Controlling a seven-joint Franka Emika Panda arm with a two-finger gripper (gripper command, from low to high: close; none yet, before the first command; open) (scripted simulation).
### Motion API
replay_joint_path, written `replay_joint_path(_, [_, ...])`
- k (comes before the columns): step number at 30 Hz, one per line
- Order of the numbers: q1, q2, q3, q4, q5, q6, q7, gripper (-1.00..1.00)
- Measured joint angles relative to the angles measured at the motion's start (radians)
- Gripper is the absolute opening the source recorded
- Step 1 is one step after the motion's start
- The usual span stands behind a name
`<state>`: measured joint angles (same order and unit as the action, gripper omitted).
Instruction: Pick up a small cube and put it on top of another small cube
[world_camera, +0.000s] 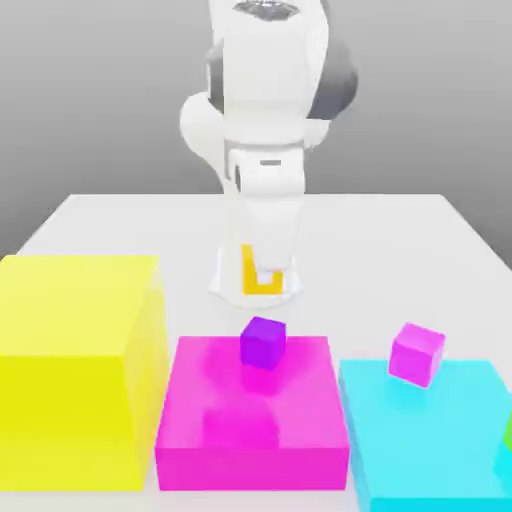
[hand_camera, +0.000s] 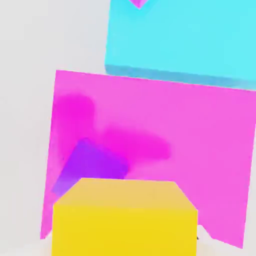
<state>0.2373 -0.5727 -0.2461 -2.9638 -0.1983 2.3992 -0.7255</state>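
The small yellow-orange cube (world_camera: 262, 270) sits between the white fingers of my gripper (world_camera: 262, 283), which is shut on it. In the exterior view it hangs above the big magenta block (world_camera: 300, 420). In the hand view the same small cube (hand_camera: 125, 220) is very close to the camera and overlaps a corner of the small purple cube (hand_camera: 90, 165). That purple cube (world_camera: 264, 341) rests on the magenta block's top, near its far edge. A small magenta cube (world_camera: 417, 352) lies on the big cyan block (world_camera: 440, 440).
A big yellow block (world_camera: 75, 370) stands at the exterior view's left, beside the magenta block (hand_camera: 190, 130). The cyan block (hand_camera: 185, 35) is at the right, with a green sliver (world_camera: 507, 435) at the frame's right edge. White table (world_camera: 400, 240) stretches behind the blocks.
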Motion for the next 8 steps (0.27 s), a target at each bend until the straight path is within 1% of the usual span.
replay_joint_path(5, [0.006,0.163,-0.022,-0.044,-0.007,0.200,-0.004,-1.00])
replay_joint_path(6, [0.006,0.182,-0.024,-0.048,-0.008,0.223,-0.004,1.00])
replay_joint_path(8, [0.006,0.182,-0.024,-0.048,-0.008,0.223,-0.004,1.00])
